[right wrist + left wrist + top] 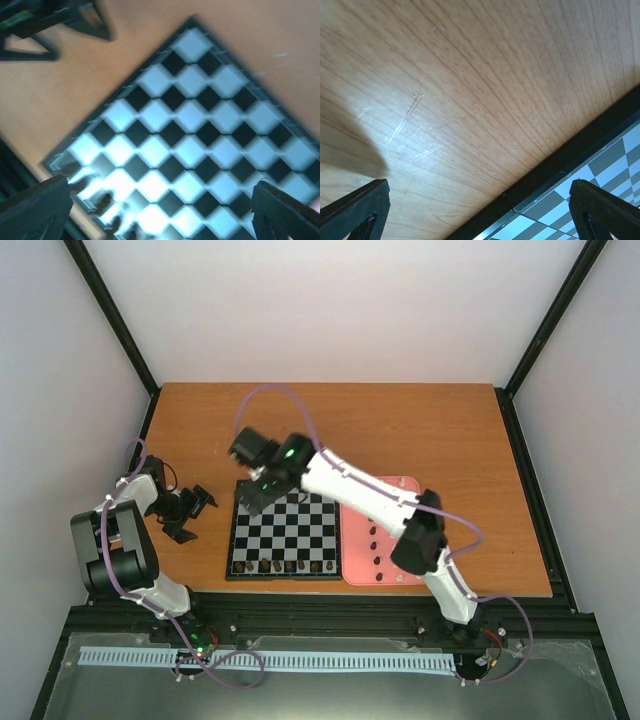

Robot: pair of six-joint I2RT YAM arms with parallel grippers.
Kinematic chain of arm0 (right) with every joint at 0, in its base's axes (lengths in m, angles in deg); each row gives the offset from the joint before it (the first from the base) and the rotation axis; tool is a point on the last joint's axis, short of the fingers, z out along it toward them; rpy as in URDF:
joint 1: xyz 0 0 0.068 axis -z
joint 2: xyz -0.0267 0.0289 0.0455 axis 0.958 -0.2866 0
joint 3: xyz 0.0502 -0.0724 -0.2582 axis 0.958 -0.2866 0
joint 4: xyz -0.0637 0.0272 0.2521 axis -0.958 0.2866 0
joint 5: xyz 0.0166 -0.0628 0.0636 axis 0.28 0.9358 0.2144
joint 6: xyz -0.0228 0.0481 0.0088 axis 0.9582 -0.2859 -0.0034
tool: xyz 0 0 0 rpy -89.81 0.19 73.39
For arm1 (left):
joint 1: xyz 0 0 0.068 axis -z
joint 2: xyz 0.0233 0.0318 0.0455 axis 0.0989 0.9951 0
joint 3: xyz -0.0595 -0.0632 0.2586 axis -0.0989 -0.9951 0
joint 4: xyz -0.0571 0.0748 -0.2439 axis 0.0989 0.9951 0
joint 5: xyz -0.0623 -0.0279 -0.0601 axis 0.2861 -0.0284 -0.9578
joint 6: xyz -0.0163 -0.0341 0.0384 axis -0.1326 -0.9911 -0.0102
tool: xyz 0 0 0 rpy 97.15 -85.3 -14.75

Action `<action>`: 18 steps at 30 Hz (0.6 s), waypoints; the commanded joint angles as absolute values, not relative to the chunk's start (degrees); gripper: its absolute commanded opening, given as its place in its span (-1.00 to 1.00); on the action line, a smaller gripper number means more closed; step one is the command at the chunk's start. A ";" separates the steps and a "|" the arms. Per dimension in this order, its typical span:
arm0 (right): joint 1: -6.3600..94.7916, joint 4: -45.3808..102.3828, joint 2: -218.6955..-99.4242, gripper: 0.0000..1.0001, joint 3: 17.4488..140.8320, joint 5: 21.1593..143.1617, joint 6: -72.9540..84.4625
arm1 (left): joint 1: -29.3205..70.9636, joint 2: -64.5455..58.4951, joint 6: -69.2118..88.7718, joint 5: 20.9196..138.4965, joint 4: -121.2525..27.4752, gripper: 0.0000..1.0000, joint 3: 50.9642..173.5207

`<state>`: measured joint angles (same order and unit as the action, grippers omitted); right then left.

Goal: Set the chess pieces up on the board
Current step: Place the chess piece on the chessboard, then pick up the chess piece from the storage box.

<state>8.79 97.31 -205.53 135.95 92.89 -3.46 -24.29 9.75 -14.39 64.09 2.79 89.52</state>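
Observation:
The board (285, 530) lies at the table's near middle. A row of dark chess pieces (283, 566) stands along its near edge, and more dark pieces (375, 545) lie on the pink tray (395, 490) to its right. My right gripper (250, 498) hovers over the board's far-left corner. In the blurred right wrist view it (160, 220) is open above the board (190, 130) with nothing between its fingers, and dark pieces (100, 205) show at lower left. My left gripper (195, 505) rests left of the board; in its own view it (480, 215) is open over bare wood beside the board's edge (600, 165).
The tray lies against the board's right side, under the right arm. Black frame posts and white walls close in the table on three sides. In the right wrist view the left gripper (50, 25) appears at top left, close to the board.

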 commanded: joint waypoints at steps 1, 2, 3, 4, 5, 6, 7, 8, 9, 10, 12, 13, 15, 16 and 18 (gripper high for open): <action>17.34 97.17 -199.49 1.00 129.27 100.44 -3.99 | -24.75 10.48 -13.24 63.13 3.26 1.00 91.71; 19.13 96.94 -198.58 1.00 127.13 101.34 -3.91 | -24.75 10.35 -13.14 63.13 3.23 0.99 91.59; 21.20 96.74 -197.78 1.00 125.62 101.99 -3.94 | -24.75 10.22 -13.06 63.28 3.28 1.00 91.54; 23.13 96.30 -197.10 1.00 124.28 102.40 -4.03 | -24.75 10.10 -12.95 63.40 3.32 1.00 91.50; 25.01 95.87 -196.54 1.00 123.04 102.55 -4.04 | -24.75 10.01 -12.86 63.61 3.47 1.00 91.61; 26.86 95.75 -196.31 1.00 122.02 102.48 -3.99 | -24.74 10.02 -12.71 63.81 3.57 1.00 91.72; 28.47 95.84 -196.32 1.00 121.13 102.70 -3.87 | -24.70 10.07 -12.62 63.84 3.67 1.00 91.87; 30.03 96.30 -196.61 1.00 120.50 103.22 -4.04 | -24.74 10.08 -12.50 63.81 3.77 1.00 92.04; 31.41 96.38 -196.78 0.98 119.66 103.38 -3.99 | -24.71 10.22 -12.44 63.87 3.76 1.00 92.10; 32.75 96.25 -196.88 0.94 118.60 103.45 -3.98 | -24.74 10.33 -12.40 63.88 3.73 0.99 92.17; 35.02 95.03 -196.69 0.83 114.96 103.19 -3.73 | -24.75 10.69 -12.36 64.04 3.83 0.99 92.32; 36.23 94.37 -196.50 0.76 113.30 102.83 -3.67 | -24.75 10.90 -12.23 64.20 3.82 1.00 92.36; 38.32 92.87 -196.02 0.60 110.40 101.16 -3.30 | -24.75 11.32 -11.98 64.61 3.86 0.99 92.46; 39.17 92.02 -195.75 0.54 109.11 100.07 -2.93 | -24.75 11.56 -11.91 64.79 3.89 1.00 92.50; 40.38 90.99 -195.69 0.38 106.86 98.92 -2.52 | -24.75 11.98 -11.86 64.94 3.85 0.99 92.54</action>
<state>38.23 93.77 -197.26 110.20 101.00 -3.18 -24.29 10.84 -13.16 64.33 3.09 90.55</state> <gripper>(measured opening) 0.748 0.998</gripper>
